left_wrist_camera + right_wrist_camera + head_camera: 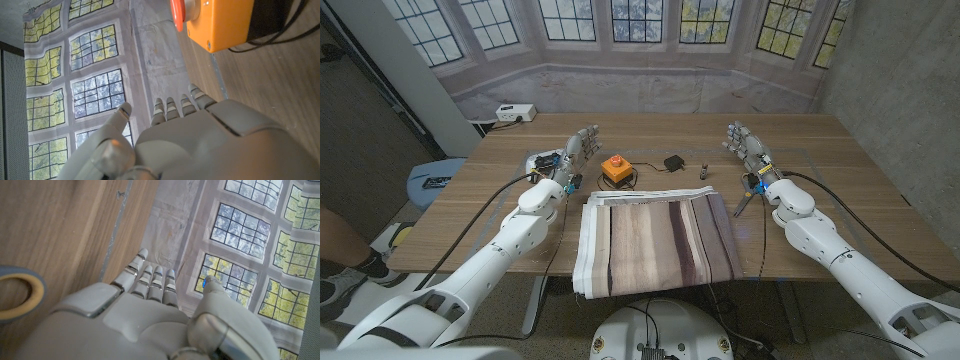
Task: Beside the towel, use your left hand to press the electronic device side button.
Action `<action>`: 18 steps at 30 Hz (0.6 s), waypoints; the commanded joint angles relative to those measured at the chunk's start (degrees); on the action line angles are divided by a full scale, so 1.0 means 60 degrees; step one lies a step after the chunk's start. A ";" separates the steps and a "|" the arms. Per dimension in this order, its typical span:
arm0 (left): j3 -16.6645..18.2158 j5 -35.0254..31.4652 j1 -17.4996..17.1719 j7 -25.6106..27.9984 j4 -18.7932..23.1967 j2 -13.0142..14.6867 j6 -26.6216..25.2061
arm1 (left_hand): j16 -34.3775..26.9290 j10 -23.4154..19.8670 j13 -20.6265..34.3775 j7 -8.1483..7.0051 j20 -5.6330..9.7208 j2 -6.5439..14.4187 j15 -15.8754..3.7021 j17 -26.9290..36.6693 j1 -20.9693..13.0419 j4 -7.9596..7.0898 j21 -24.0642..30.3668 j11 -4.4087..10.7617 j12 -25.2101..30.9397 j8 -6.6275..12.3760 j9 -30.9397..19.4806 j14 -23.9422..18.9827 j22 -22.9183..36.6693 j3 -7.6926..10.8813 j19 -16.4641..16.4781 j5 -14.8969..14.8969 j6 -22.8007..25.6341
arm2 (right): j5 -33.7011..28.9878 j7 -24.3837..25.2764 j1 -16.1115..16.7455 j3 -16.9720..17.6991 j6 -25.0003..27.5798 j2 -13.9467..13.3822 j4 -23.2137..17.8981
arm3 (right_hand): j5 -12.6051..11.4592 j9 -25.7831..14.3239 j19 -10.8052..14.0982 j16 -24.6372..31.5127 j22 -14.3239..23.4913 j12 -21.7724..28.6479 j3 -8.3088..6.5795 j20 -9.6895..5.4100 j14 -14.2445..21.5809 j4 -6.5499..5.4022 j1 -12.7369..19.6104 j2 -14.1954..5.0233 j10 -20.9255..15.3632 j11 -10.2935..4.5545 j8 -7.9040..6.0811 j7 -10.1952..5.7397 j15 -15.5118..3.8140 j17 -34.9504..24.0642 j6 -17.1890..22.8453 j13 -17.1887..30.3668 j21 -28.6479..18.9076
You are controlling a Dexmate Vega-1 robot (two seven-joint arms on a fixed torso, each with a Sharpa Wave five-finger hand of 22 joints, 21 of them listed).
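Left robot hand [577, 150] is raised above the surface [850, 190] on an outstretched arm, fingers [172, 107] straight and apart, nothing held. Right robot hand [745, 145] is held likewise, spread and empty. The striped towel [655, 240] is laid nearest. Beyond it, just beside the left robot hand, the orange electronic device [614, 168] with its red button is seen, untouched.

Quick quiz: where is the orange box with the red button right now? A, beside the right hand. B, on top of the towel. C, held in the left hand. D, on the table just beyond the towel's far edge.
D: the orange box sits on bare wood past the towel, untouched by the left hand.
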State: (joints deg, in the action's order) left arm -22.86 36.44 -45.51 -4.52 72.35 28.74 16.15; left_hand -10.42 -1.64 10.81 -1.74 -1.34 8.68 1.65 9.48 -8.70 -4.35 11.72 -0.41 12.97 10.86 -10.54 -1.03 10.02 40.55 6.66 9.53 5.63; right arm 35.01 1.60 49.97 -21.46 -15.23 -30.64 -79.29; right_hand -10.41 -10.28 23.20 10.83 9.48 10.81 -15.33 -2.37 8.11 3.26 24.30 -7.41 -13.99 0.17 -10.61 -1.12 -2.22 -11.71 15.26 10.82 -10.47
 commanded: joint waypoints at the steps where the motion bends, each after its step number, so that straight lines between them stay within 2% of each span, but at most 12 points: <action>1: -0.0030 -0.0167 -0.0070 0.0095 0.0302 0.0224 -0.0153 | -0.0012 -0.0117 0.0049 0.0030 -0.0018 -0.0015 0.0042 0.0029 -0.0093 0.0053 0.0018 -0.0015 0.0016 0.0044 -0.0014 -0.0010 0.0011 0.0040 0.0033 0.0048 0.0100 | -0.0248 0.0140 -0.0052 -0.0109 0.0138 -0.0101 -0.0306 | -0.0057 -0.0033 -0.0037 0.0072 0.0048 0.0048 -0.0043 -0.0009 0.0023 0.0101 0.0122 0.0016 -0.0018 0.0029 -0.0068 0.0036 0.0044 -0.0009 0.0070 0.0044 -0.0039; 8: -0.0016 -0.0115 -0.0083 0.0013 0.0272 0.0236 -0.0135 | -0.0008 -0.0143 0.0049 0.0025 -0.0044 -0.0026 0.0064 0.0026 -0.0114 0.0088 0.0010 -0.0018 0.0015 0.0038 -0.0013 -0.0036 0.0012 0.0043 0.0030 0.0049 0.0107 | -0.0423 0.0259 -0.0060 -0.0178 0.0318 -0.0201 -0.0527 | -0.0050 -0.0033 -0.0054 0.0084 0.0047 0.0046 -0.0052 -0.0011 0.0020 0.0156 0.0161 0.0006 -0.0005 0.0007 -0.0066 0.0024 0.0050 -0.0001 0.0074 0.0045 -0.0042; 18: -0.0103 -0.0704 -0.0103 0.0069 0.0767 0.0752 -0.0098 | 0.0003 -0.0136 0.0049 -0.0024 -0.0068 -0.0040 0.0069 0.0027 -0.0130 0.0122 -0.0005 -0.0031 -0.0005 0.0012 -0.0012 -0.0049 0.0013 0.0044 0.0012 0.0048 0.0061 | -0.0560 0.0399 0.0005 -0.0233 0.0201 -0.0108 -0.0535 | -0.0041 -0.0033 -0.0075 0.0090 0.0047 0.0040 -0.0060 0.0001 -0.0007 0.0222 0.0205 -0.0007 0.0023 0.0019 -0.0064 0.0012 0.0053 0.0007 0.0080 0.0045 -0.0045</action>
State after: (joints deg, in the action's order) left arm -23.13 35.12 -45.83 -4.49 74.29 30.62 15.37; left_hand -10.42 -1.95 10.80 -1.74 -1.33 8.45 1.64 9.48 -8.92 -3.94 11.71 -0.72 12.97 10.86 -10.53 -1.02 10.01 40.62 6.66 9.53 5.63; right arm 32.72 3.20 49.73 -22.39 -13.67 -31.58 -82.11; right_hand -10.41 -10.27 22.76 10.83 9.48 10.81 -15.59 -2.36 8.11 4.29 24.82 -7.49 -13.99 0.17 -10.82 -1.12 -2.22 -11.72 15.25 10.81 -10.47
